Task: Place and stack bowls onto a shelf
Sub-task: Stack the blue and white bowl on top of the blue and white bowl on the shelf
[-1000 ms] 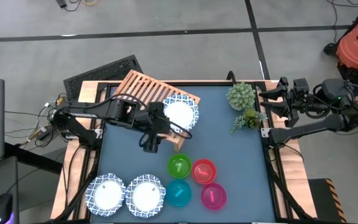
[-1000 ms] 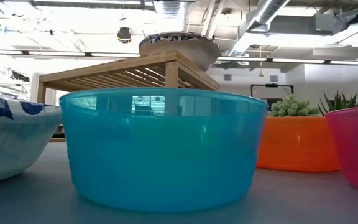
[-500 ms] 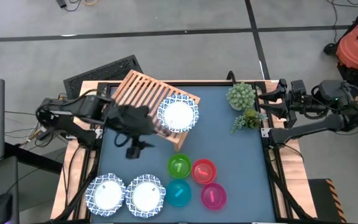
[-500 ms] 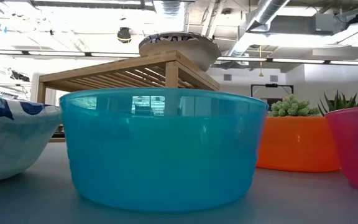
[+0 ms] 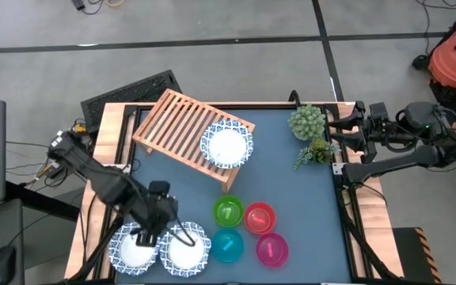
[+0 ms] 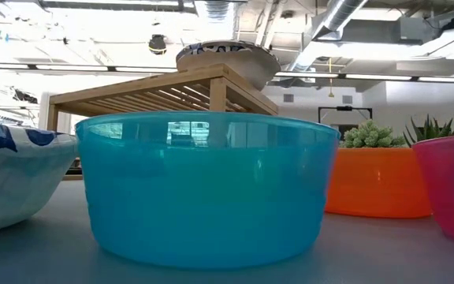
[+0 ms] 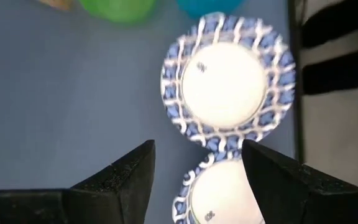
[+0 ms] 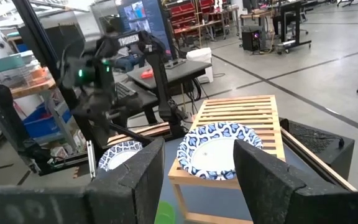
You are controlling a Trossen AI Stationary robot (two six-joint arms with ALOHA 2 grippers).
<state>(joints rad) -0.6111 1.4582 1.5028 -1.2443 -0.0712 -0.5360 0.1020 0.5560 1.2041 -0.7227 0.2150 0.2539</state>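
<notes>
Two white bowls with blue rims rest on the table at its near left corner, one [image 5: 135, 247] beside the other [image 5: 185, 248]. My left gripper [image 5: 147, 234] hovers open above them; in the left wrist view its fingers [image 7: 197, 149] stand over the spot where the farther bowl [image 7: 229, 81] meets the nearer one [image 7: 225, 202]. A third white bowl [image 5: 226, 145] sits on the right end of the wooden slatted shelf [image 5: 182, 127]. Green [image 5: 229, 212], red [image 5: 259, 216], teal [image 5: 228, 246] and magenta [image 5: 271, 250] bowls cluster on the table. My right gripper [image 8: 197, 149] waits open at the table's right edge.
Two green plants [image 5: 307, 121] [image 5: 316, 150] stand near the table's far right corner. The shelf [image 6: 164, 88] stands raised on legs at the far left, with the white bowl [image 6: 227, 55] on top. Bare blue table [image 5: 291, 198] lies between the shelf, the plants and the small bowls.
My left gripper has swung away from the shelf's near side toward the table's near left corner and now hangs over the two white bowls there. The bowl on the shelf and all the other bowls have stayed in place.
</notes>
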